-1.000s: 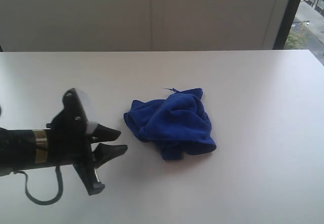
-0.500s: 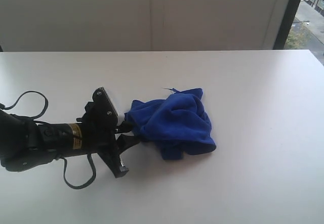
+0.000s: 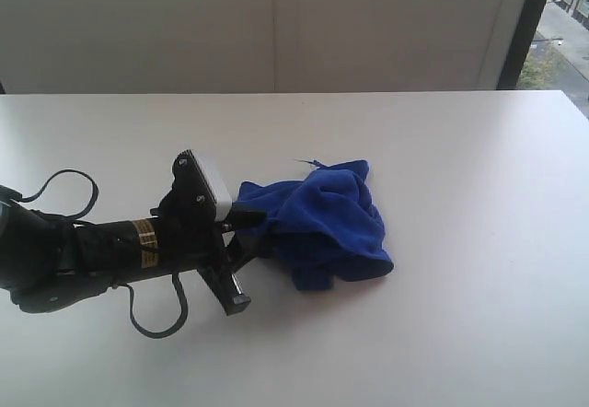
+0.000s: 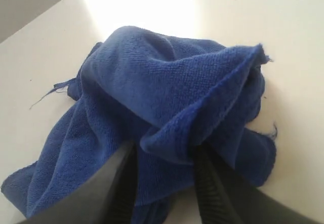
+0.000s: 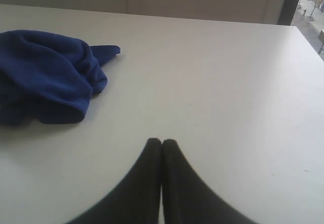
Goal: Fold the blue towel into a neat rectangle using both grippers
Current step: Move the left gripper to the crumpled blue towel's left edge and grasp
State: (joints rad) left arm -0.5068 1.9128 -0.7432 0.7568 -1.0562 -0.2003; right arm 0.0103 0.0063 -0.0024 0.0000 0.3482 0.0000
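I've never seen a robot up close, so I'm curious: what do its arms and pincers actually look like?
The left arm is a matte-black tube with a brass-coloured band, loose black cable loops and a pale block atop the left gripper. The right gripper shows two smooth black fingers tapering to rounded tips.

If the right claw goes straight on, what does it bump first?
Probably nothing soon. The shut black right gripper points over the white table top; the crumpled deep-blue terry towel lies off to one side of that line. Its tilt toward the table is unclear.
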